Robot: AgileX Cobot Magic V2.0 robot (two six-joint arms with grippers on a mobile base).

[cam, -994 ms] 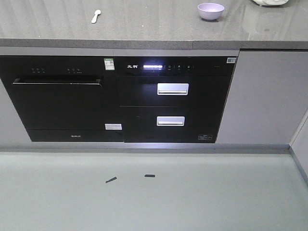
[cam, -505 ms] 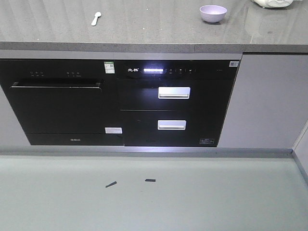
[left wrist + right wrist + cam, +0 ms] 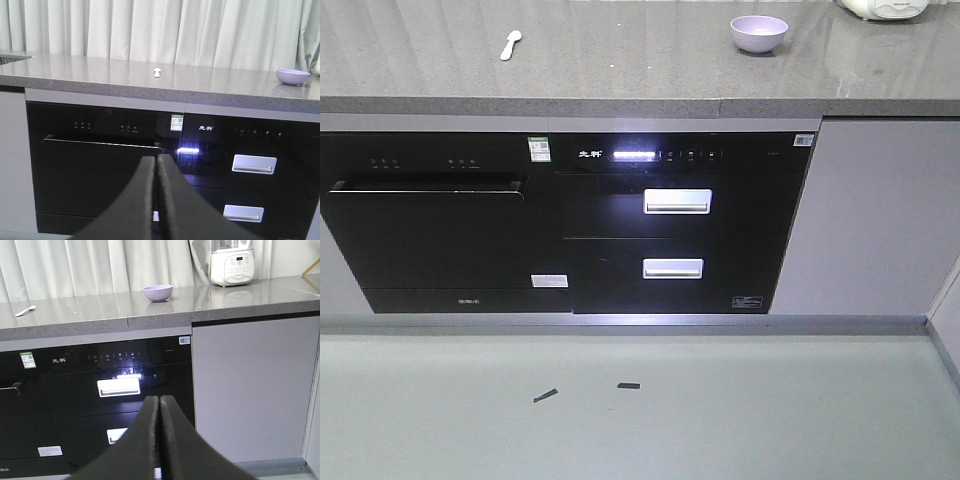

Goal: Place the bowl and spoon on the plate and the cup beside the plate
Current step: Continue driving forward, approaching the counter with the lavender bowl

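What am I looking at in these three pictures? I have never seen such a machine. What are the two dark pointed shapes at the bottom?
This is a two-armed robot on a wheeled base, standing before a kitchen counter. One picture comes from a camera looking forward and down from the robot. The other two come from cameras mounted on each wrist.

The dark pointed shapes are the claws. The left claw and the right claw both have their fingers pressed together, and neither holds anything.

On the grey stone countertop lie a small pale white plastic spoon and, apart from it to the right, a small round lavender bowl. A white kitchen appliance with buttons stands at the far right. Below are black built-in appliances with silver drawer handles. No plate or cup shows in these views.
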